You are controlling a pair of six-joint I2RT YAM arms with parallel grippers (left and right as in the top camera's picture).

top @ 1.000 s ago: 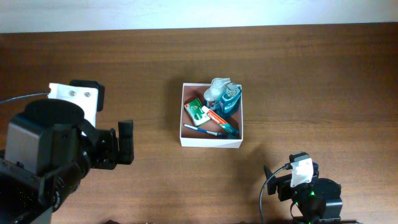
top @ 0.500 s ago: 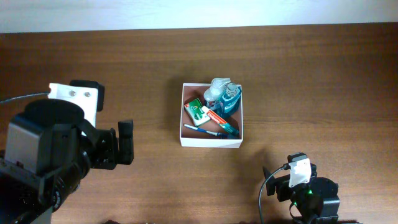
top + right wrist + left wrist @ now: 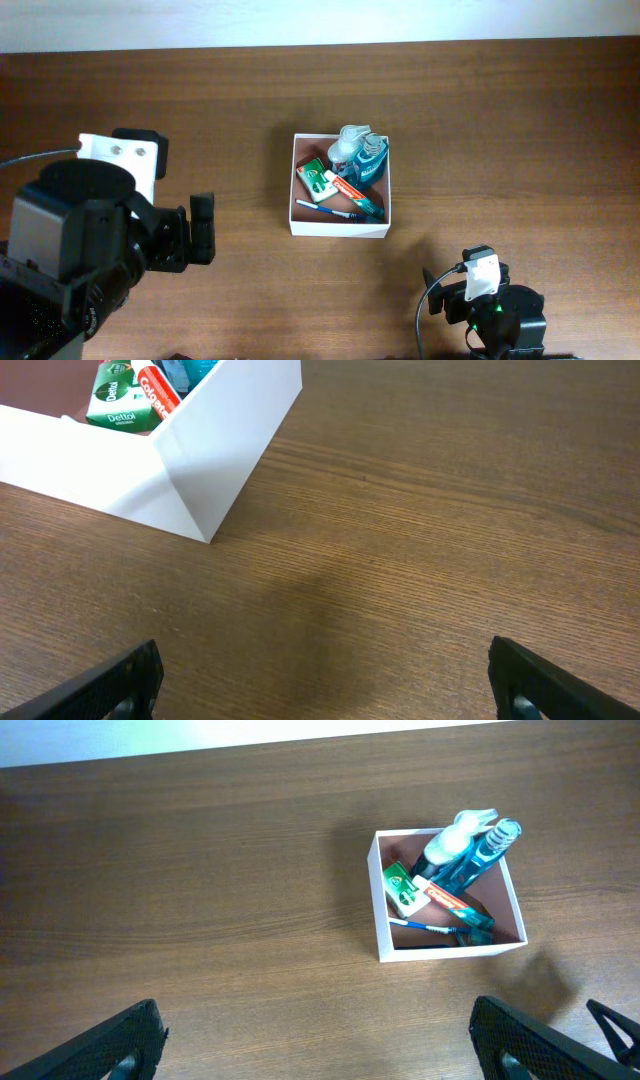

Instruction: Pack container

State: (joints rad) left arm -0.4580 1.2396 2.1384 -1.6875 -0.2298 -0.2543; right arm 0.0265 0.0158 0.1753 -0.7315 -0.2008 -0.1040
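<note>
Container, the square shallow white-walled box, sits mid-way across the brown wooden counter, holding a green-and-white carton, a blue bottle and a toothbrush. I judge packing done. Left jaws and right jaws gape wide, empty, at the near edge. Next I'd simply keep clear.

The overhead camera looks straight down on the whole table. The left wrist camera rides high, tilted forward and down — the container lies well ahead of its fingertips, slightly right. The right wrist camera sits low and close — only the container's corner shows, ahead-left. All 3 views share the container.
</note>
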